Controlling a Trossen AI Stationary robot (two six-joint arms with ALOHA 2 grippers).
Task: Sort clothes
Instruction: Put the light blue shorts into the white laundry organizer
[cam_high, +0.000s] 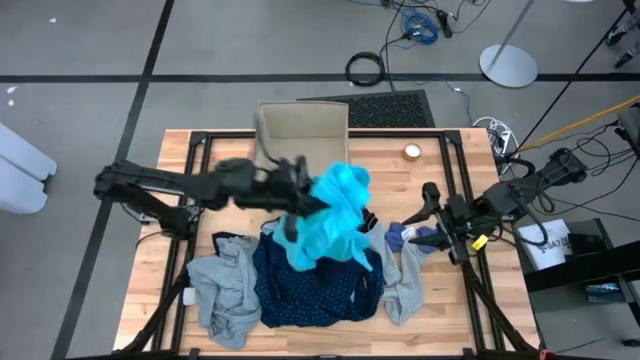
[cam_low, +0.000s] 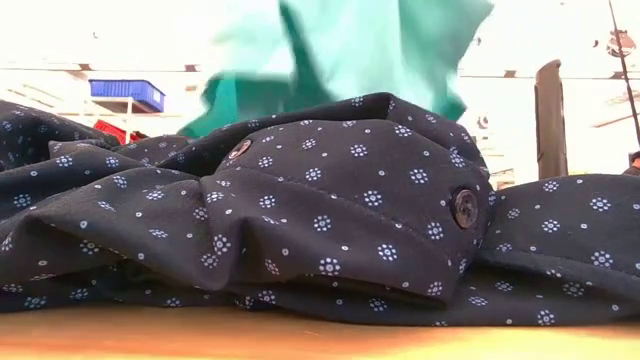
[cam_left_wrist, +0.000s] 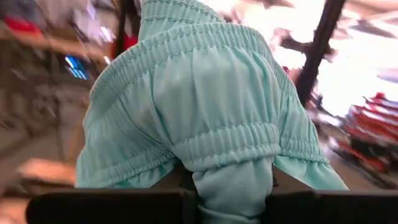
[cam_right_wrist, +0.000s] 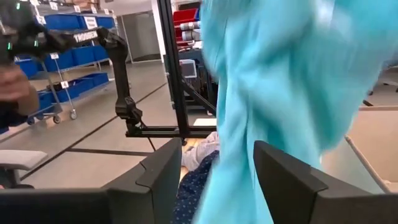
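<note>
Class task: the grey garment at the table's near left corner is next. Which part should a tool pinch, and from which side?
Pinch the raised fold of the grey garment on its upper part, coming straight down from above. It lies crumpled and flat on the table, so only ridges offer fabric to grip; its right edge touches the navy dotted shirt.

turquoise garment (cam_high: 335, 215), navy dotted garment (cam_high: 315, 285), grey garment (cam_high: 225, 290)

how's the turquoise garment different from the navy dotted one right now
The turquoise garment hangs lifted in the left gripper; the navy dotted garment lies crumpled on the table. The turquoise one is plain with an elastic waistband; the navy one has small pale dots and buttons. Both are soft fabric. The right gripper waits open near the table's right side.
</note>
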